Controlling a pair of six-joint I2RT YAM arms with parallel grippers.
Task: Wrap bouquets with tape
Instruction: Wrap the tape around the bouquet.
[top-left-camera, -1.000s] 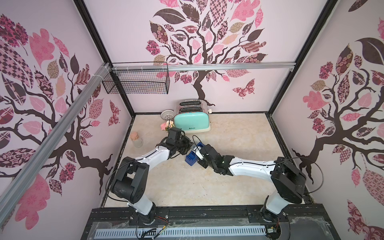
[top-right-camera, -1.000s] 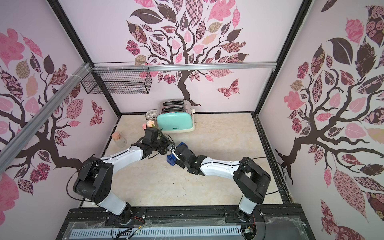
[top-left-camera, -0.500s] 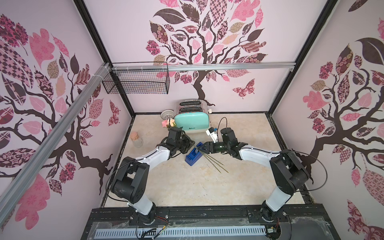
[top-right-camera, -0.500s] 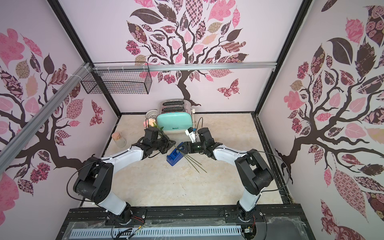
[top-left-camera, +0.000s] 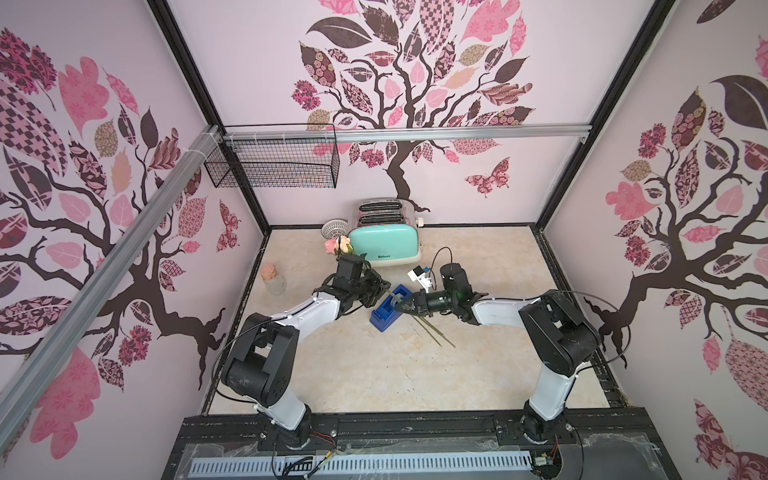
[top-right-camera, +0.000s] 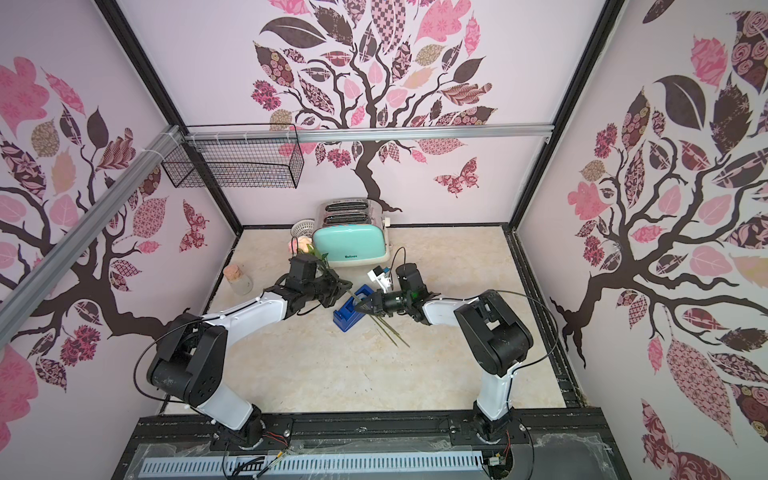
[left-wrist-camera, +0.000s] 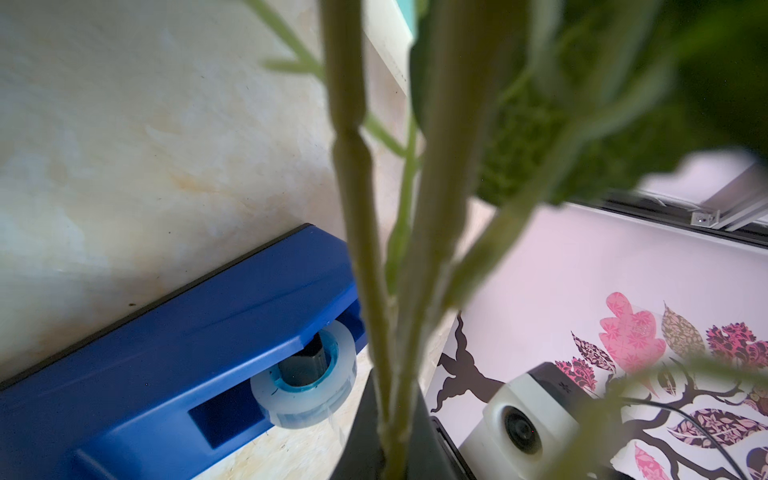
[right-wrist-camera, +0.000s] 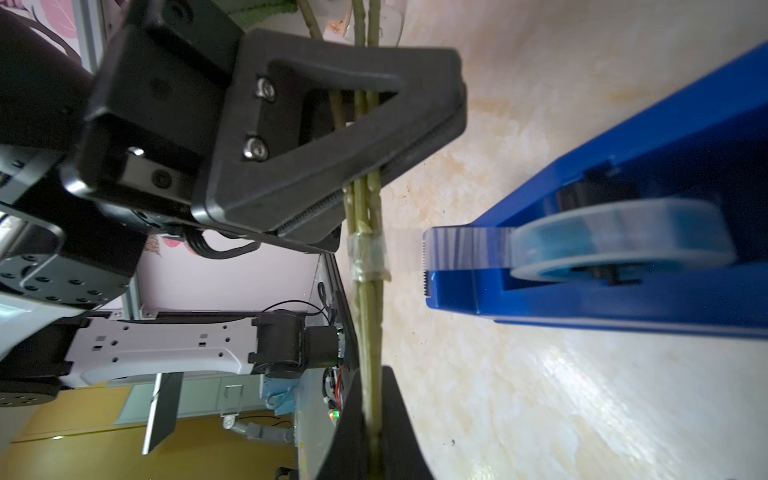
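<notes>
bouquet (right-wrist-camera: 368, 324): stems over the blue dispenser (top-left-camera: 385, 314) holding the tape (right-wrist-camera: 619, 245), roses by the toaster (top-left-camera: 384, 245) | left jaws: clamped on stems | right jaws: clamped on stems further down | right wrist view alone shows: clear band (right-wrist-camera: 368, 257) round stems, between both jaws

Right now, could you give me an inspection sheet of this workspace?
Surface: beige marbled tabletop, no spills seen.
Job's things: pink-and-peach rose bouquet on long green stems, clear tape band around them; clear tape roll in blue plastic dispenser alongside.
Clutter: mint toaster, corked glass jar, white round strainer.
Tools: left tool and right tool both shut on the stems.
Cables: black cable loops above right wrist.
Surroundings: pink tree-print walls, black wire basket on the wall.
</notes>
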